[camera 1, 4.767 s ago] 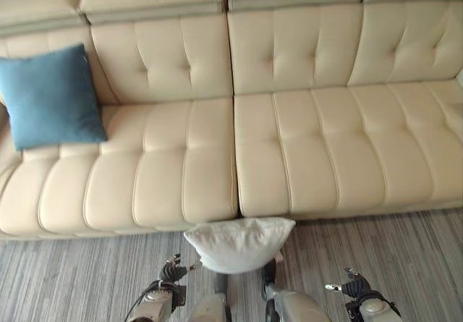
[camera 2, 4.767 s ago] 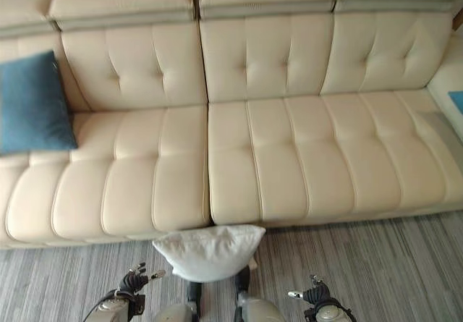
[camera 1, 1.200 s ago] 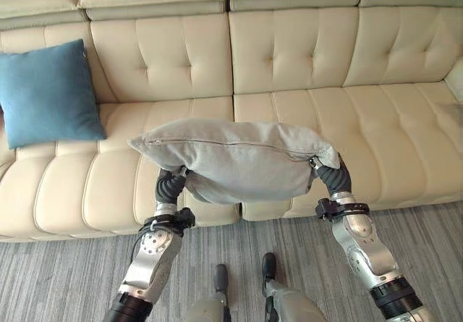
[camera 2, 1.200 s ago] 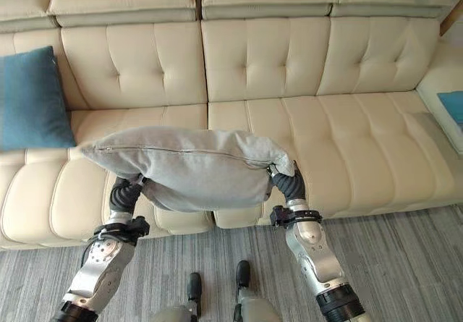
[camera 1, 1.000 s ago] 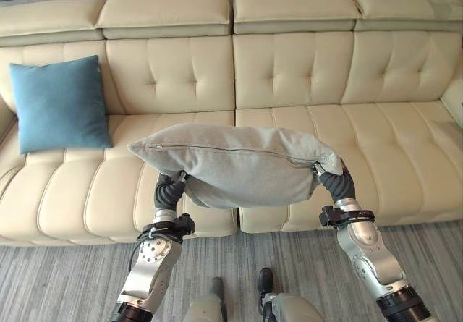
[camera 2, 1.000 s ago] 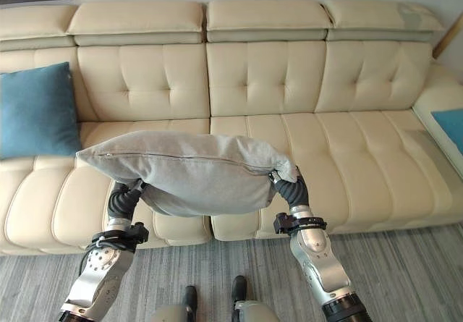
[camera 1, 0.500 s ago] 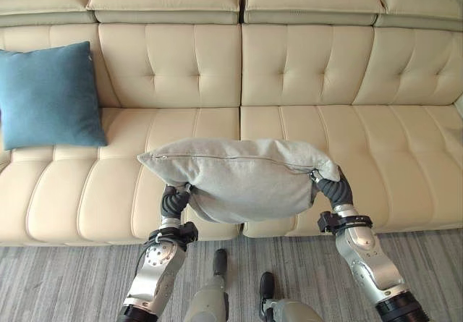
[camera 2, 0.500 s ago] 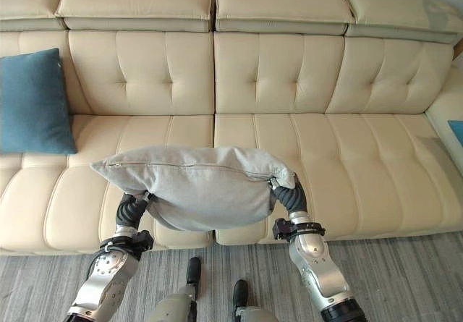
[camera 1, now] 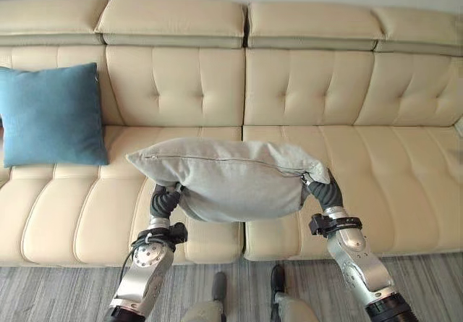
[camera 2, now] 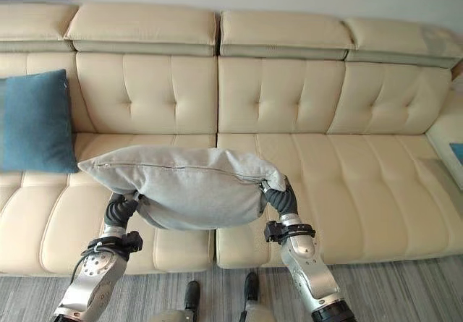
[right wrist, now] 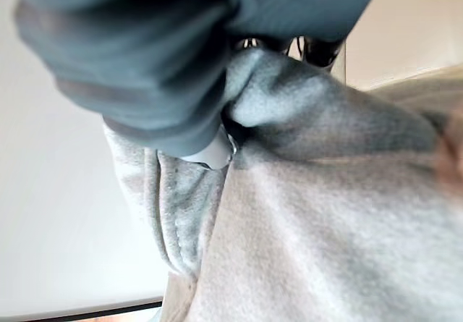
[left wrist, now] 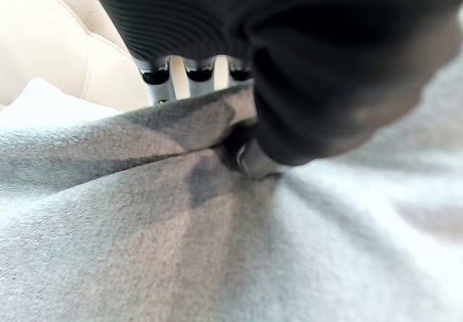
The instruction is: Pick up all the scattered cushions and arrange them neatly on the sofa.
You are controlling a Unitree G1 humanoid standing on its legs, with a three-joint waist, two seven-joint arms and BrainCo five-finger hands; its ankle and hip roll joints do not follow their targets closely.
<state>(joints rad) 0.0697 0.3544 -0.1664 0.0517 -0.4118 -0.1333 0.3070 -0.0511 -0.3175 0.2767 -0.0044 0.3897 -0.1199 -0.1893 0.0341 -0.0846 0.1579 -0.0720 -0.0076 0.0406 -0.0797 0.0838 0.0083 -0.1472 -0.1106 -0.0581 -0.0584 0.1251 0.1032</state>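
Now the grey cushion (camera 1: 231, 177) hangs above the sofa (camera 1: 304, 83) seat's near edge, pinched at its ends by left hand (left wrist: 239, 148) and right hand (right wrist: 210, 148)

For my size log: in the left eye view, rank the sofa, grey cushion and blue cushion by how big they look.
1. Sofa, spanning the whole view.
2. Grey cushion, held up by the left hand and right hand; it is nearer the camera, so its lead is unsure.
3. Blue cushion, on the seat, leaning against the backrest.
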